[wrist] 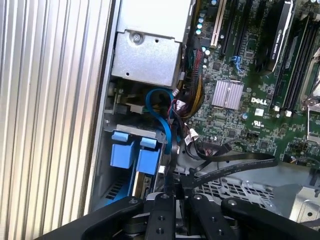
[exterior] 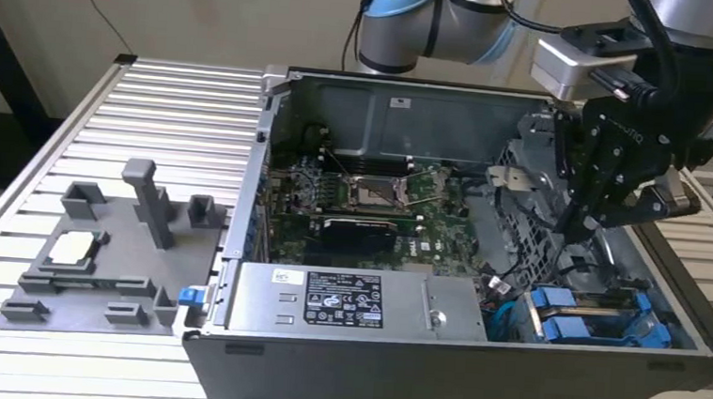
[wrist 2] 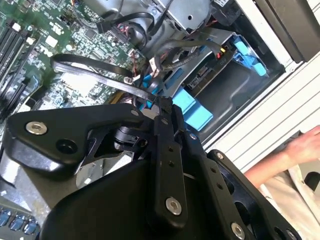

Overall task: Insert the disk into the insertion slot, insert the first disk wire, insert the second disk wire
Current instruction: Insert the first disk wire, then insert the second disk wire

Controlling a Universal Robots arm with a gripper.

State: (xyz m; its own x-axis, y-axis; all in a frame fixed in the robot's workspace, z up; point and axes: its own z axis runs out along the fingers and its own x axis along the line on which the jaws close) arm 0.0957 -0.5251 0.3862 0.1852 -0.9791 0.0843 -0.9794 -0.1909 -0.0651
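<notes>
The disk, seen by the tabs of its blue carrier point(exterior: 574, 320) point(wrist: 135, 156) point(wrist 2: 192, 109), sits inside the insertion slot point(exterior: 656, 324) point(wrist: 134, 131), a grey metal bay at the case's corner near the exterior view's right. My black gripper point(exterior: 576, 226) hangs inside the open case just above that bay. In both wrist views its fingertips point(wrist: 172, 186) point(wrist 2: 161, 102) are shut on a flat black wire point(wrist: 240, 164) point(wrist 2: 95, 67) that loops away over the motherboard. Where the wire's end sits is hidden behind the fingers.
A silver power-supply box point(exterior: 349, 303) lies along the case's front wall, beside the motherboard point(exterior: 357, 195). A blue cable point(wrist: 167, 117) curls next to the bay among other loose leads. A grey fixture point(exterior: 101, 257) rests on the slatted table point(exterior: 187, 103). A person's hand point(wrist 2: 305, 145) is beside the case.
</notes>
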